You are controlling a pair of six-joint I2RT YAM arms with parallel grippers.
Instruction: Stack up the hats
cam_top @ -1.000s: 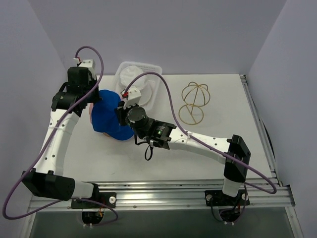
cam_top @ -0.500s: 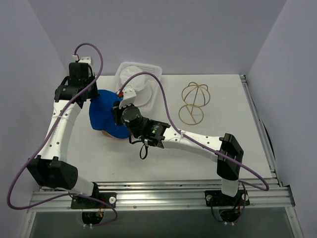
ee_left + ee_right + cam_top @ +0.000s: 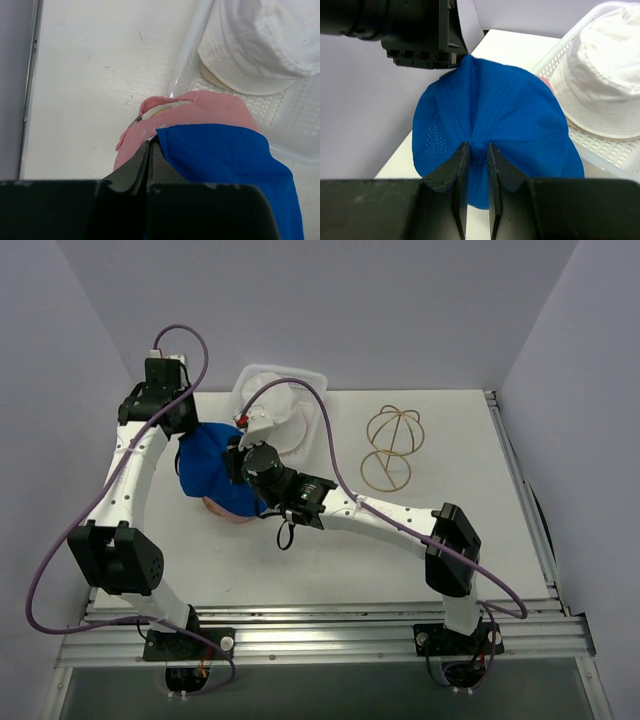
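Note:
The royal blue cap [image 3: 212, 472] lies spread over the pink cap [image 3: 218, 507], of which only a rim shows beneath it. My right gripper [image 3: 479, 147] is shut on the blue cap's [image 3: 495, 105] top button, bunching the crown. At the cap's far-left edge my left gripper [image 3: 148, 142] is shut on the blue fabric [image 3: 225, 160], right above the pink cap's strap [image 3: 200, 110]. The off-white floppy hat [image 3: 272, 405] sits in the white basket [image 3: 305, 375] just behind them.
The basket's rim [image 3: 192, 50] runs close beside the pink cap. A gold wire dome frame [image 3: 392, 445] stands at the back right of the table. The left wall is near the left arm.
Both grippers have carried the blue cap toward the far left, over the pink cap. The left arm has stretched farther back, and the right arm has reached farther left.

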